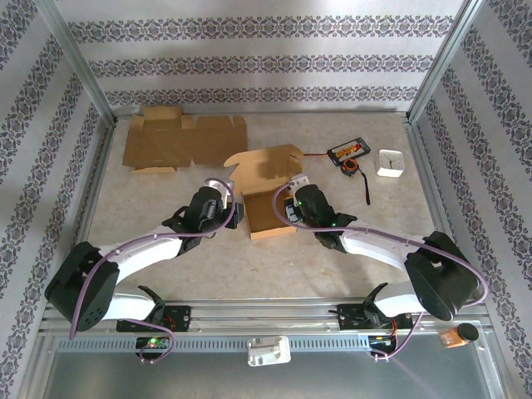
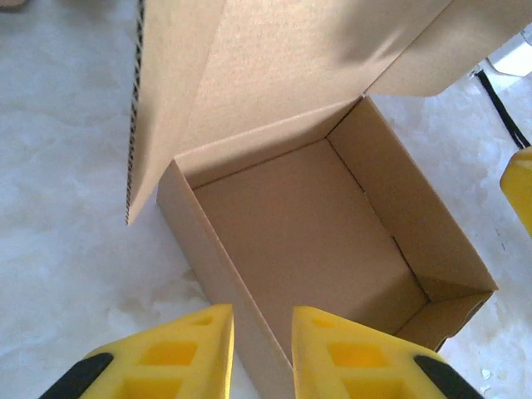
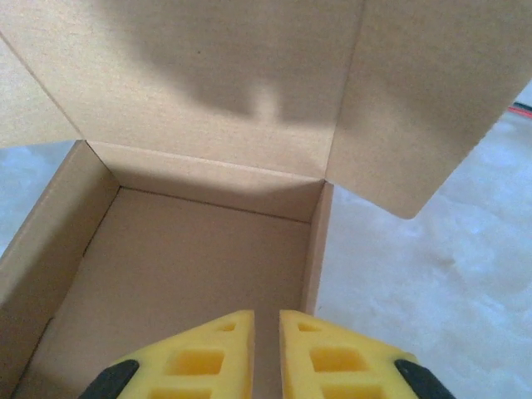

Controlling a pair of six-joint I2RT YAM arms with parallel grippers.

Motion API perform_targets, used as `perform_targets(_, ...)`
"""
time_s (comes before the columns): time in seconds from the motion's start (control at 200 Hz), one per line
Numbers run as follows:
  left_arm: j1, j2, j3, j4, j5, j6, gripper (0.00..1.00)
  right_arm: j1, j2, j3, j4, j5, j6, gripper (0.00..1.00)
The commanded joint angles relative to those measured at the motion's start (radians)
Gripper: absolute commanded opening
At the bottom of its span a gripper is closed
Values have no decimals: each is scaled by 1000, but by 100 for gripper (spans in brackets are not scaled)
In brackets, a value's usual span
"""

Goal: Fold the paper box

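The left gripper (image 2: pixel 262 353) hovers above and beside the paper box's (image 2: pixel 307 241) left wall, its yellow fingers (image 2: pixel 199 353) not around it. The right gripper (image 3: pixel 266 353) hangs at the box's right wall with only a thin slit between its fingers (image 3: pixel 332 357), and I cannot tell whether anything is caught there. The box stands open-topped between the two, its lid (image 3: pixel 216 83) raised at the side of the box away from the grippers. It rests on a pale marbled table (image 1: pixel 150 208). A flat cardboard blank (image 1: pixel 179 140) lies beyond the box to its left, and a tape measure (image 1: pixel 349 153) and a small white block (image 1: pixel 389 162) beyond it to its right. Striped patterned wallpaper (image 1: pixel 249 62) and metal frame posts (image 1: pixel 76 58) enclose the table around the box
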Motion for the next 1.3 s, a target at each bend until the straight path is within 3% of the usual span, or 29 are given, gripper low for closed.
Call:
perform_targets(0.0, -15, -55, 3, 35, -7, 6, 31, 6, -74, 3, -15, -1, -18, 29)
perform_targets(0.155, -15, -213, 31, -109, -115, 69, 48, -69, -216, 14, -95, -171, -100, 80)
perform_targets(0.285, -2, -279, 117, -273, -180, 130, 58, -251, -219, 106, -197, -455, -131, 90)
perform_targets(0.42, 72, -214, 257, -430, -2, 165, 64, -373, -105, 285, -328, -704, -140, 98)
perform_targets(0.575, 102, -97, 434, -602, 99, 171, 66, -398, 32, 447, -419, -793, -106, 96)
perform_targets(0.76, 135, 12, 577, -728, 123, 170, 69, -393, 136, 548, -491, -754, -42, 84)
perform_targets(0.954, 139, 93, 657, -770, 91, 197, 73, -388, 153, 546, -493, -696, -26, 75)
perform_targets(1.294, 153, 207, 795, -823, 56, 286, 74, -381, 194, 625, -541, -694, -52, 74)
